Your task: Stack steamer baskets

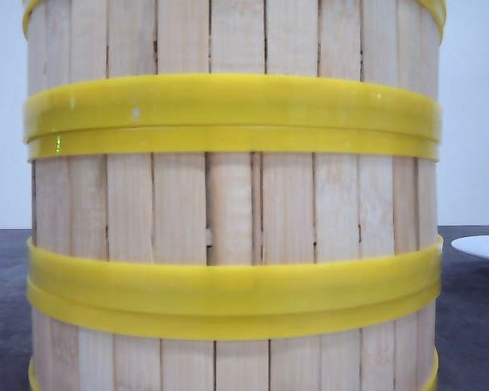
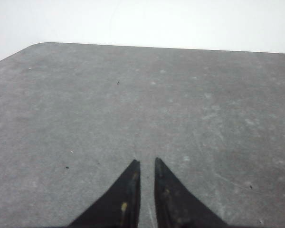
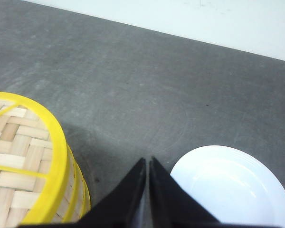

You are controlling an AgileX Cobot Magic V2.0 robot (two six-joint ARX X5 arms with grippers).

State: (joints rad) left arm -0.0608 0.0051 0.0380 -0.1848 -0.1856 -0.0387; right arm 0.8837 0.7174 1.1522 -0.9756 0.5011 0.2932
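Note:
The steamer baskets stand stacked close before the front camera, filling that view with pale slats and yellow rims. From the right wrist view I look down on the top basket, its woven floor showing inside the yellow rim. My right gripper hovers shut above the table between the stack and a white plate, holding nothing. My left gripper hangs over bare grey table, its fingers nearly together with nothing between them. Neither gripper appears in the front view.
A shallow white plate lies on the grey table beside the stack; its edge shows in the front view as the plate at the right. The table's rounded corner lies ahead of the left gripper.

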